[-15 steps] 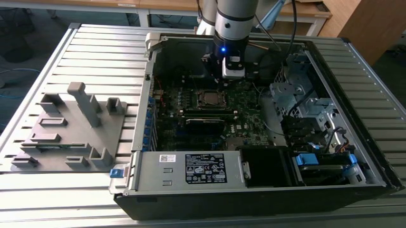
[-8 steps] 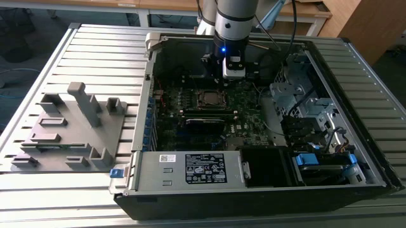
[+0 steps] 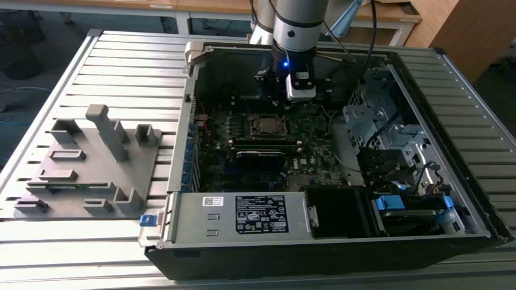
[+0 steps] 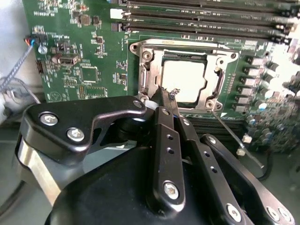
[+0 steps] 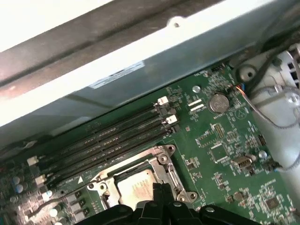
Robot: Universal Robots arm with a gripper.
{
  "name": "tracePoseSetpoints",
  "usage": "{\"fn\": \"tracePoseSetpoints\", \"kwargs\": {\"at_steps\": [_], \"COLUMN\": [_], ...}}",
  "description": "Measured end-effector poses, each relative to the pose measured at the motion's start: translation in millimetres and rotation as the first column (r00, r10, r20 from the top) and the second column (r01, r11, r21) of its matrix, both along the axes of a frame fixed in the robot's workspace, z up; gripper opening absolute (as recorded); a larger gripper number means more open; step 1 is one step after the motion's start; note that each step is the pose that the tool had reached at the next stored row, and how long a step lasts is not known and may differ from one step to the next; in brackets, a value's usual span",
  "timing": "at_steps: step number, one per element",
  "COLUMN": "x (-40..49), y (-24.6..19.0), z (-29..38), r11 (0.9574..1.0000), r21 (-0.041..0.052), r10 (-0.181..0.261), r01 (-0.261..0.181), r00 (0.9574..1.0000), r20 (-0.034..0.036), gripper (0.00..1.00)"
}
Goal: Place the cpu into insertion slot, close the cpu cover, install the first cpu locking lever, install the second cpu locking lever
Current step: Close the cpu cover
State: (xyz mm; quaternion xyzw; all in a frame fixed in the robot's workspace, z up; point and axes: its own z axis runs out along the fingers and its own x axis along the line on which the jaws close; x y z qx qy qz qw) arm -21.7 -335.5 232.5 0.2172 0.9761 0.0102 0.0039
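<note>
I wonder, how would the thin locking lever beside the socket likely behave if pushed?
The locking lever is a long thin wire, so it probably flexes and springs back. Its bare rounded metal looks smooth, so the gripper might slip off. It likely weighs little, judging by its thinness.

Readable print: "DELL" on the green board (power-supply label [image 3: 262, 214] too small)

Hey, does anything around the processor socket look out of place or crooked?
One thin metal lever juts slantwise from a corner of the insertion slot, over the board, seemingly unlatched; the cpu cover lies flat.
</note>
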Motion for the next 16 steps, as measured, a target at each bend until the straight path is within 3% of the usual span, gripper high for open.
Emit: {"fn": "tracePoseSetpoints", "kwargs": {"at_steps": [5, 11, 16], "x": [0.0, 0.0, 0.0], "y": [0.0, 0.0, 0.0], "z": [-0.7, -1.4, -2.0], "r11": [0.996, 0.982, 0.9725], "r21": [-0.0001, -0.0001, 0.0001], "r10": [0.089, 0.189, 0.233], "r01": [-0.089, -0.189, -0.233], "r00": [0.996, 0.982, 0.9725], "r20": [0.0, 0.0, 0.0001], "gripper": [0.1, 0.1, 0.1]}}
